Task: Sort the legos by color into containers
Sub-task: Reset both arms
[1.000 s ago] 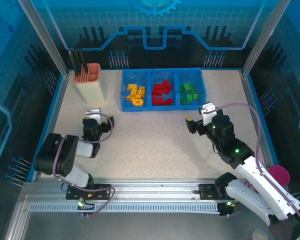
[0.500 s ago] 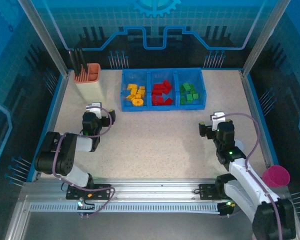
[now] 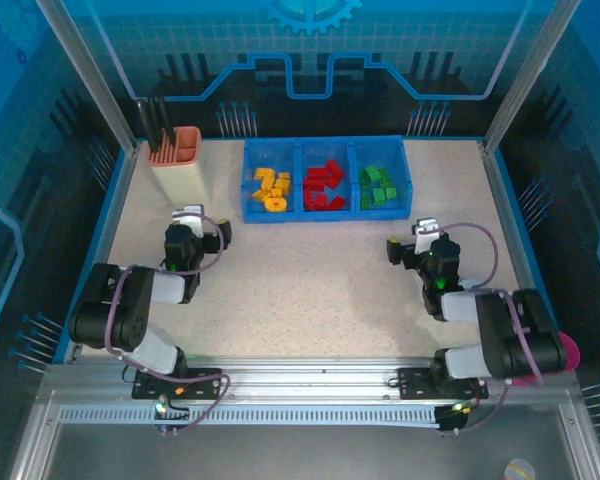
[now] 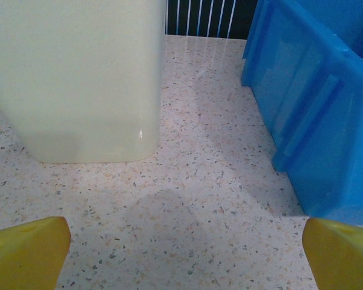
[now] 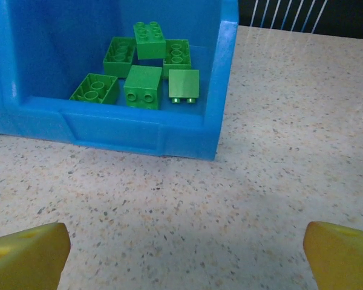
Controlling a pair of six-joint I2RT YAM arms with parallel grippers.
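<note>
The 3 containers [image 3: 325,215] hold yellow legos [image 3: 271,188], red legos [image 3: 325,187] and green legos [image 5: 142,75], the green at 11 o'clock from my right gripper [image 5: 184,257], released like my left gripper [image 4: 184,254].

beige holder [image 3: 183,185]: upright, far left | pink cup [image 3: 572,355]: near right

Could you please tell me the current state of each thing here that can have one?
Left end effector: open, empty.
Right end effector: open, empty.
Blue tray: upright, all three compartments loaded.
Yellow legos: in the left compartment.
Red legos: in the middle compartment.
Green legos: in the right compartment.
Beige holder: standing upright.
</note>
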